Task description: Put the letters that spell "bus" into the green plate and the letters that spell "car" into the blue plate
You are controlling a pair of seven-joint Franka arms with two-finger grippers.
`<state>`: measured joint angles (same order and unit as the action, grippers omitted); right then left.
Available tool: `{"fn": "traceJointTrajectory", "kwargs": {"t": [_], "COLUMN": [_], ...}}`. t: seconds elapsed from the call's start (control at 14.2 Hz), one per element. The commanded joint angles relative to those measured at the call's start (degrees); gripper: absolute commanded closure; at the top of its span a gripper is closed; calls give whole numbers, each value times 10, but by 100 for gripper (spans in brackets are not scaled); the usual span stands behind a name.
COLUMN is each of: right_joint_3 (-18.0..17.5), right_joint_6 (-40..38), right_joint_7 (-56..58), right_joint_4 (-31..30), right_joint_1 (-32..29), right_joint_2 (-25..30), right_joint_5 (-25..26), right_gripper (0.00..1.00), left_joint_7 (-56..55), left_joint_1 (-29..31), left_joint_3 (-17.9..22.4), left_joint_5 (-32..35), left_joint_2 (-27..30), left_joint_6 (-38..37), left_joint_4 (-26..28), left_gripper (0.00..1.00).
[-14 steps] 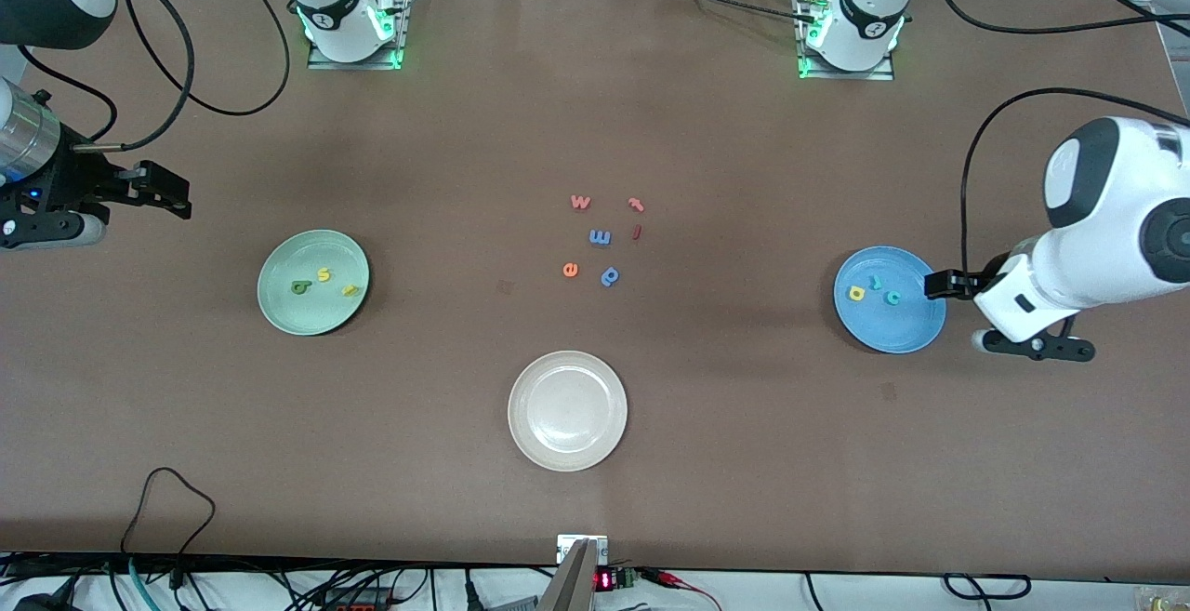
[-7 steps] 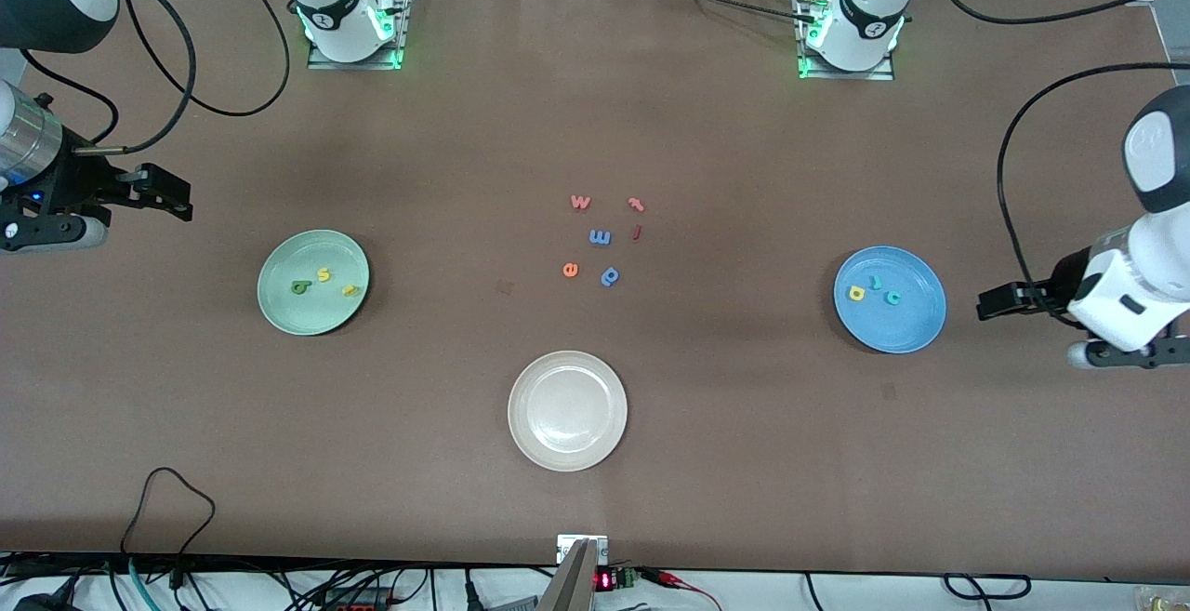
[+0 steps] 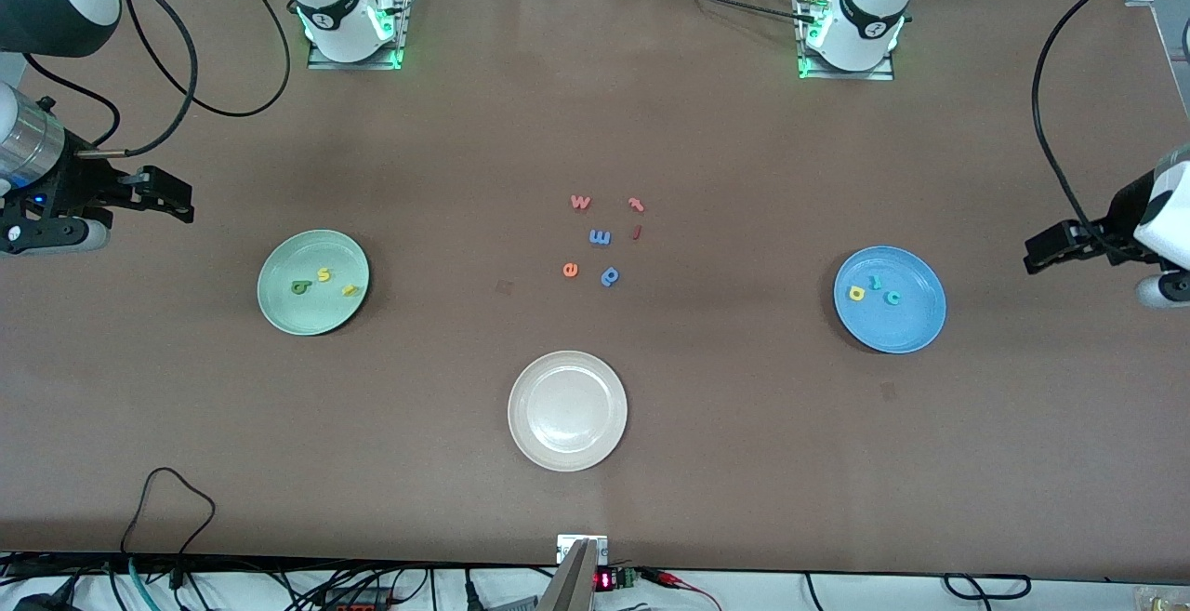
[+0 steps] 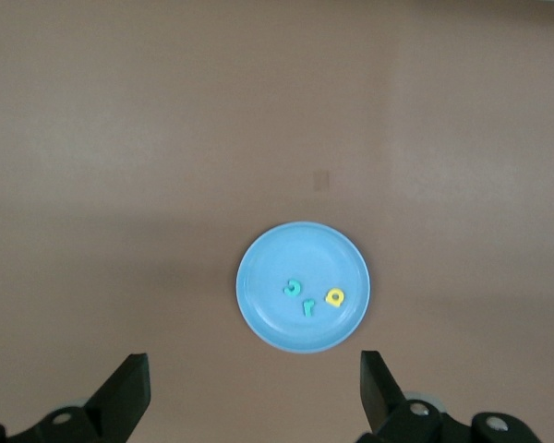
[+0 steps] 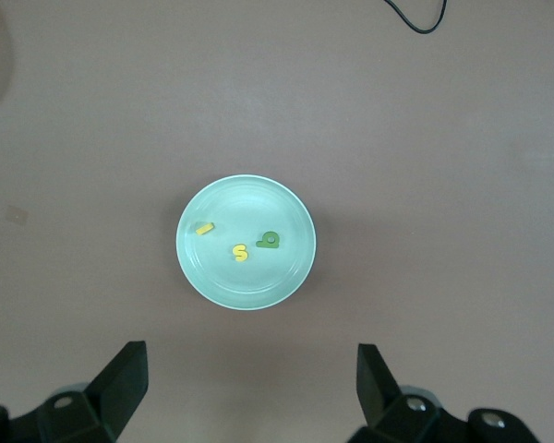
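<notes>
The green plate [image 3: 311, 315] [image 5: 249, 208] holds a dark green "b" [image 3: 299, 287] [image 5: 270, 241], a yellow "s" [image 3: 323, 273] [image 5: 240, 251] and a yellow "i" [image 3: 350, 290] [image 5: 204, 228]. In the blue plate [image 3: 897, 329] [image 4: 286, 258] lie a yellow "a" [image 3: 856, 293] [image 4: 334, 297], a blue "r" [image 3: 875, 283] [image 4: 308, 306] and a teal "c" [image 3: 892, 296] [image 4: 293, 289]. My left gripper [image 3: 1046, 253] [image 4: 254, 374] hangs open and empty over bare table beside the blue plate, toward the left arm's end. My right gripper [image 3: 167, 197] [image 5: 252, 365] is open and empty over bare table beside the green plate, toward the right arm's end.
A cream-white plate [image 3: 567, 448] sits nearer the front camera, mid-table. Loose letters lie in the middle: a pink "w" [image 3: 580, 202], blue "m" [image 3: 600, 237], orange "e" [image 3: 570, 269], blue "p" [image 3: 610, 275] and two small red pieces [image 3: 636, 205]. A black cable [image 3: 167, 499] loops at the front edge.
My left arm has drawn back from the blue plate toward the left arm's end of the table, empty. The right arm has barely moved. All letters stay put.
</notes>
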<state>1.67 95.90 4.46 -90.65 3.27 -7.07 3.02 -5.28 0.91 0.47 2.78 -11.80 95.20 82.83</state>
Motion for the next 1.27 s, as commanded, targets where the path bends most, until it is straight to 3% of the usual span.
{"fn": "traceJointTrajectory", "kwargs": {"t": [0.0, 0.49, 1.2], "right_joint_3": [-1, -4, -5], "right_joint_6": [-3, -9, -12], "right_joint_7": [4, -6, -2], "right_joint_4": [14, 14, 12], "right_joint_1": [-3, 1, 2], "right_joint_2": [-8, -8, -8], "right_joint_5": [-8, -34, -34], "right_gripper": [0, 0, 0], "left_joint_7": [5, 6, 6], "left_joint_1": [-5, -7, -4], "left_joint_3": [4, 3, -7], "left_joint_5": [-12, -29, -28], "left_joint_2": [41, 116, 133], "left_joint_6": [-10, -4, -19], "left_joint_4": [47, 131, 143], "left_gripper": [0, 0, 0]}}
